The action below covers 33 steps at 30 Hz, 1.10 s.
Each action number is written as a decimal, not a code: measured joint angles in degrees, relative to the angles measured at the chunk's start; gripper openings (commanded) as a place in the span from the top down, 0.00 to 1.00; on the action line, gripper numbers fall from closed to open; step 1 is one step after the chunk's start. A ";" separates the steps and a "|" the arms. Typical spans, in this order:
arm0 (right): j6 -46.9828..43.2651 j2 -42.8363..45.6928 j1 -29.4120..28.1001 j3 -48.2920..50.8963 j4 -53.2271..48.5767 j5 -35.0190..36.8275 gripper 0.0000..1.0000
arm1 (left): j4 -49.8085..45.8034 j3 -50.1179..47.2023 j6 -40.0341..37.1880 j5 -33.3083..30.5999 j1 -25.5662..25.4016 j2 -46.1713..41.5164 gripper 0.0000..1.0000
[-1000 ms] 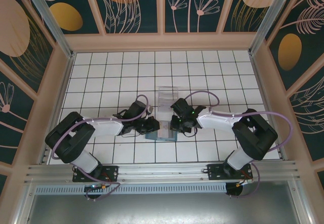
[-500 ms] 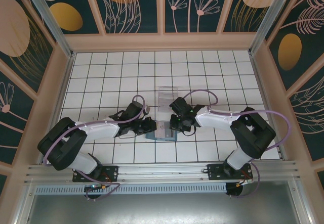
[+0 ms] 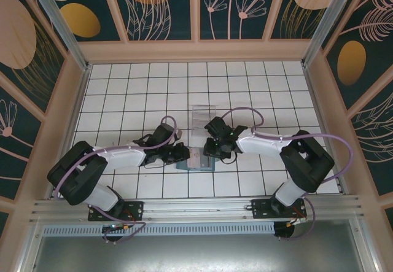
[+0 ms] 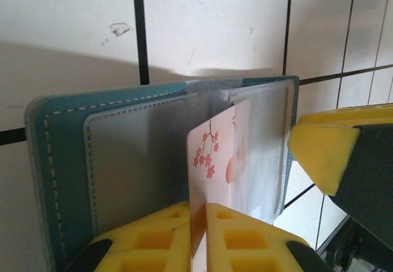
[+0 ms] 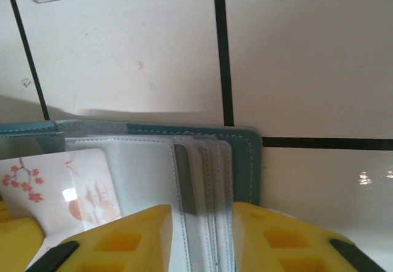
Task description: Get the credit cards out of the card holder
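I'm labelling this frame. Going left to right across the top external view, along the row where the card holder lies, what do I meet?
Left pincer → card holder → right pincer.

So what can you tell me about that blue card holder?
The card holder is a teal bifold with pale stitching, open on the white tiled table. Inside, clear plastic sleeves fan up. The left hand pinches a blossom-printed card at one sleeve; the yellow fingers of the right hand straddle the others.
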State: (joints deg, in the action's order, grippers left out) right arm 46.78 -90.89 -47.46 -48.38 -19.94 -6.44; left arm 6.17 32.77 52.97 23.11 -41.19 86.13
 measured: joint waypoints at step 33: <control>-0.42 -2.27 -1.18 -2.16 -2.64 2.14 0.78 | -9.01 2.49 -4.92 -5.57 0.00 -6.95 0.96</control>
State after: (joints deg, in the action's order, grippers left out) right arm 46.37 -93.17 -48.64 -50.54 -22.59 -4.29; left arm -2.83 35.27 48.05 17.54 -41.19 79.18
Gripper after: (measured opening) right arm 0.217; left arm 0.055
